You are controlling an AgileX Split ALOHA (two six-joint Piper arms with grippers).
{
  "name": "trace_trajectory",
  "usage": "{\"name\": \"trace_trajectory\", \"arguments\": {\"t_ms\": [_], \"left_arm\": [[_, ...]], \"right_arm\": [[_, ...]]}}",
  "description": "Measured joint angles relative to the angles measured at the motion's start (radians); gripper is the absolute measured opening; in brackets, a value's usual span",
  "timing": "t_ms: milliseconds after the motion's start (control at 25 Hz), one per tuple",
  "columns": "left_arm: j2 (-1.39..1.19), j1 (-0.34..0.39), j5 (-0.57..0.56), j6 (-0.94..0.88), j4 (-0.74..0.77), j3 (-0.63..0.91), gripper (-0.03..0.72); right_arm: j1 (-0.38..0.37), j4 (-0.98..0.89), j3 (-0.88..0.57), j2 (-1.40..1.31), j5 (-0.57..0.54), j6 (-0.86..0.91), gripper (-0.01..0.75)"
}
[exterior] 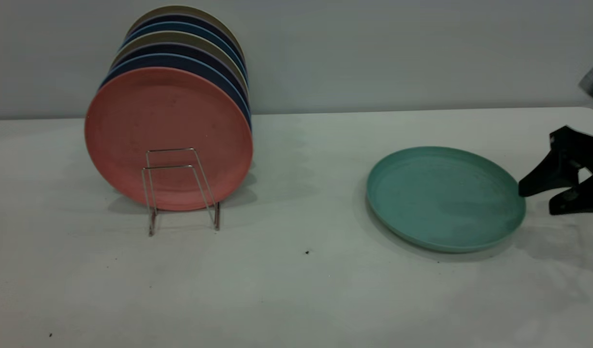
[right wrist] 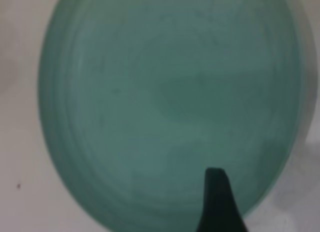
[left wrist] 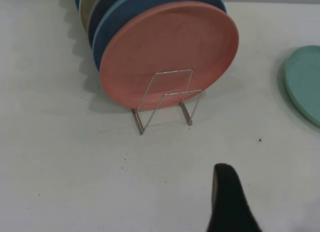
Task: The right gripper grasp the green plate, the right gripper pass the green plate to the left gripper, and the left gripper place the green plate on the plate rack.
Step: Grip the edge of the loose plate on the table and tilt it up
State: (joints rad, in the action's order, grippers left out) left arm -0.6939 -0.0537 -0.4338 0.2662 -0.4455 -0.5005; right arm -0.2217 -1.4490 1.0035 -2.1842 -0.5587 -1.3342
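We are bringing the right gripper [exterior: 535,200], jaws spread and empty, to the green plate [exterior: 443,198]; likely light, stiff, slick, so we are targeting its raised rim. Left gripper [left wrist: 230,202]: opening indeterminable.

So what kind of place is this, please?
Probably a lab test bench, not a kitchen: a bare pale table against a plain wall, a wire plate rack with plates, and a robot's right hand open beside a green plate.

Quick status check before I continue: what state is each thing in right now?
green plate: flat on the table, not gripped.
right gripper: open, at the plate's rim.
left gripper: fingertip visible near the rack.
plate rack: front slot free.
pink plate: upright, frontmost of the stack.
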Motion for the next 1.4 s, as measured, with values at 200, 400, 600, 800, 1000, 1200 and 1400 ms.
{"name": "trace_trajectory", "arguments": {"t_ms": [200,400,600,800,1000,1200,1400], "left_arm": [[0.0,0.0,0.002,0.001,0.0,0.0,0.461],[0.0,0.0,0.004,0.002,0.0,0.0,0.461],[0.0,0.0,0.007,0.002,0.0,0.0,0.461],[0.0,0.0,0.012,0.004,0.0,0.0,0.461],[-0.017,0.0,0.003,0.004,-0.006,0.0,0.461],[-0.15,0.0,-0.009,0.006,-0.059,0.0,0.461],[-0.32,0.0,0.015,0.063,-0.134,0.0,0.461]], "right_arm": [[0.0,-0.015,0.051,-0.077,-0.031,0.0,0.523],[0.0,-0.056,0.067,-0.134,-0.036,0.0,0.492],[0.009,-0.111,0.068,-0.158,-0.059,-0.001,0.41],[0.032,-0.158,0.07,-0.178,-0.066,-0.007,0.277],[0.032,-0.175,0.07,-0.188,-0.049,-0.008,0.035],[0.032,-0.142,0.073,-0.185,-0.042,-0.016,0.015],[0.032,-0.034,0.073,-0.142,-0.017,-0.022,0.014]]}}
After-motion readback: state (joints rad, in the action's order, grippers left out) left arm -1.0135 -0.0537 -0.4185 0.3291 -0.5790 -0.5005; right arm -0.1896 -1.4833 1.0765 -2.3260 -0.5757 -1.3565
